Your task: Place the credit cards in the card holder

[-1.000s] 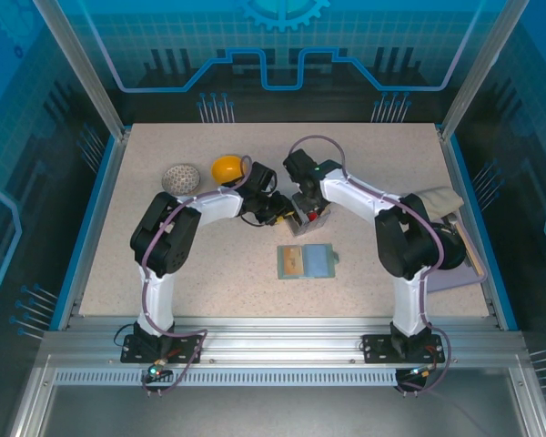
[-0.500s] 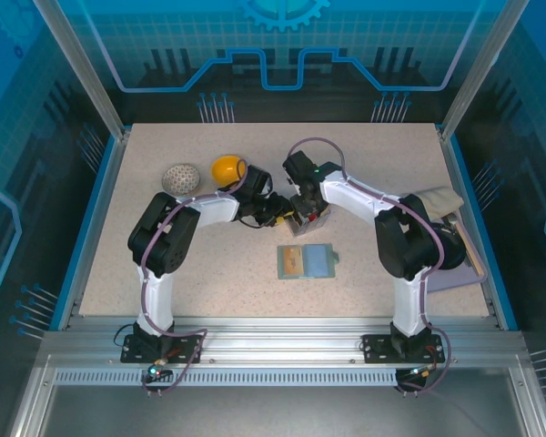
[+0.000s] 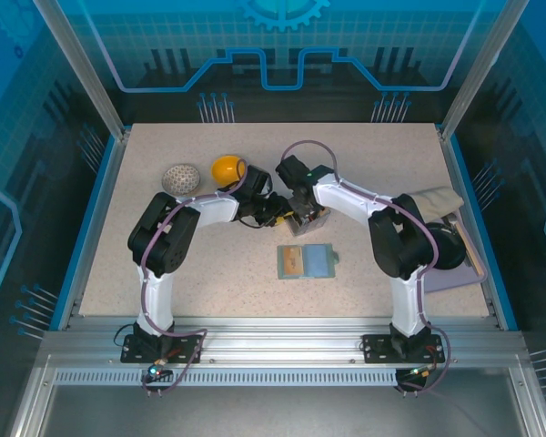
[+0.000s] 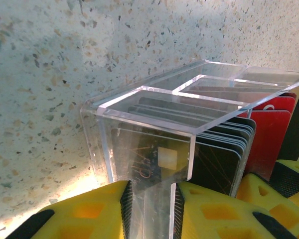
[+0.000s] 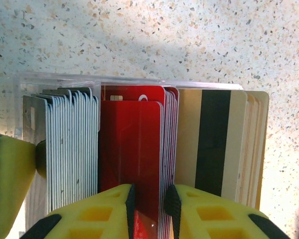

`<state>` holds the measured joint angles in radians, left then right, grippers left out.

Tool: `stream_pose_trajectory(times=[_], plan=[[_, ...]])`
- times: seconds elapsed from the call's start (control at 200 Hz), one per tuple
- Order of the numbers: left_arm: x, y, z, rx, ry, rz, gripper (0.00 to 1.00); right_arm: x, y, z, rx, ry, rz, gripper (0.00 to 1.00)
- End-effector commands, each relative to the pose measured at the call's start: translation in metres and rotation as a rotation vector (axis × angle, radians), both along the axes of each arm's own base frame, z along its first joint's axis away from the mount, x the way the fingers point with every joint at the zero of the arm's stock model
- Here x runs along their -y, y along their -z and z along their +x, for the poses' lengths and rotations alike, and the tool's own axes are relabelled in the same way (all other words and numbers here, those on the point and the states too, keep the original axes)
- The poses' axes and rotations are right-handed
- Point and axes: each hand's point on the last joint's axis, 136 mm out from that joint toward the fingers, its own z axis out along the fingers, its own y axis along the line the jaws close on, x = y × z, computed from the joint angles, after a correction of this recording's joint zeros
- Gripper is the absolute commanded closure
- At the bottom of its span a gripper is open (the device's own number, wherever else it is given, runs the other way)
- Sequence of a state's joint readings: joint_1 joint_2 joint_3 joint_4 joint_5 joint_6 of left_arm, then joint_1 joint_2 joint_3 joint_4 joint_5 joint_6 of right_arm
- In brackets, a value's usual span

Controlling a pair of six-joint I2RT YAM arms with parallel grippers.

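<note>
The credit cards (image 5: 139, 124) stand on edge in a clear rack (image 4: 139, 99) with three bays. Grey-and-black cards (image 5: 65, 149) sit left of the right gripper (image 5: 147, 204), red cards (image 5: 132, 159) run between its pads, and tan cards (image 5: 214, 144) with a black stripe sit to its right. The card holder (image 3: 307, 261) lies open and flat, a tan card in its left pocket, near both grippers on the side toward the arm bases. The left gripper (image 4: 150, 209) is part open at the rack's clear wall, with a gap between its pads. The right gripper straddles the red cards with a narrow gap; whether it pinches them I cannot tell.
</note>
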<state>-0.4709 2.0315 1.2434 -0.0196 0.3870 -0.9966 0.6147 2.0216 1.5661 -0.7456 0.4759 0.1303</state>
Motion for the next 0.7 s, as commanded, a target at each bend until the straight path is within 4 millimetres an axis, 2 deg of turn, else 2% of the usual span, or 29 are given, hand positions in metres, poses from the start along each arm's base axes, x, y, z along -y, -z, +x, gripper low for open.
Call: stream_pose_trajectory(times=[0.0,0.125,0.285,0.52,0.585,0.695], plan=[[-0.020,0.035,-0.022,-0.128,-0.031,0.091,0.69,0.014,-0.010,0.000,0.040,0.023,-0.043,0.76],[-0.021,0.035,-0.022,-0.128,-0.032,0.092,0.69,0.015,-0.019,0.000,0.053,0.024,-0.032,0.78],[-0.021,0.036,-0.023,-0.130,-0.031,0.094,0.69,0.014,-0.018,-0.001,0.040,0.025,-0.021,0.81],[-0.021,0.035,-0.023,-0.131,-0.029,0.097,0.69,0.015,-0.023,-0.002,0.044,0.034,-0.009,0.89],[-0.021,0.035,-0.023,-0.130,-0.027,0.102,0.69,0.014,-0.027,-0.003,0.049,0.037,0.008,0.97],[-0.022,0.034,-0.023,-0.129,-0.023,0.107,0.69,0.015,-0.034,-0.005,0.043,0.047,0.049,0.98]])
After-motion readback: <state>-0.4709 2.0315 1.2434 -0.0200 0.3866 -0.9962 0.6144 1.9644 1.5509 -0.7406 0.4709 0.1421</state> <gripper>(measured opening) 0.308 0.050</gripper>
